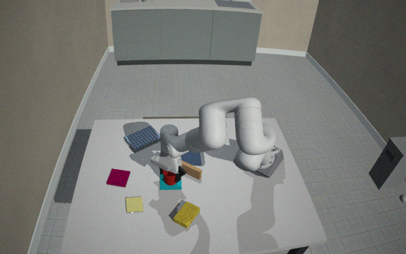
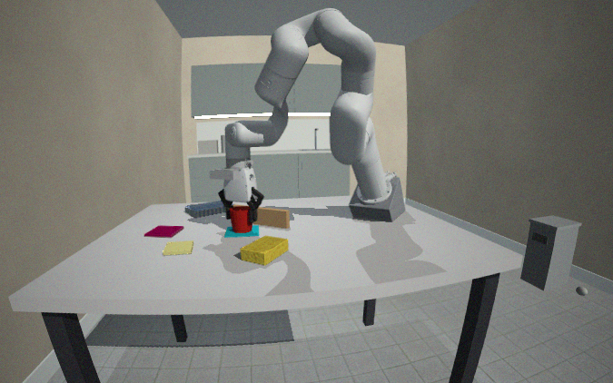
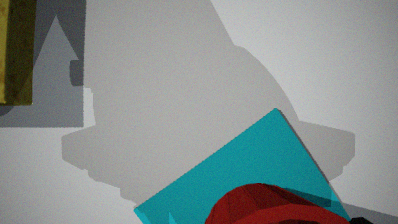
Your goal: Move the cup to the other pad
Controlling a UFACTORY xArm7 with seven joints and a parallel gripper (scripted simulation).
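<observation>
A red cup (image 1: 168, 176) stands upright on a teal pad (image 1: 169, 185) near the table's middle; it also shows in the exterior view (image 2: 241, 219) and at the bottom of the wrist view (image 3: 275, 206). My gripper (image 1: 169, 172) (image 2: 241, 202) is open, with its black fingers on either side of the cup's upper part. A dark blue pad (image 1: 192, 158) lies behind a low wooden rail (image 1: 191, 170), partly hidden by my arm. I cannot see the marbles.
A magenta pad (image 1: 118, 177) and a pale yellow pad (image 1: 134, 204) lie to the left. A yellow sponge block (image 1: 186, 214) sits at the front. A checked blue block (image 1: 142, 138) lies at the back left. My arm's base (image 1: 269, 165) is at the right.
</observation>
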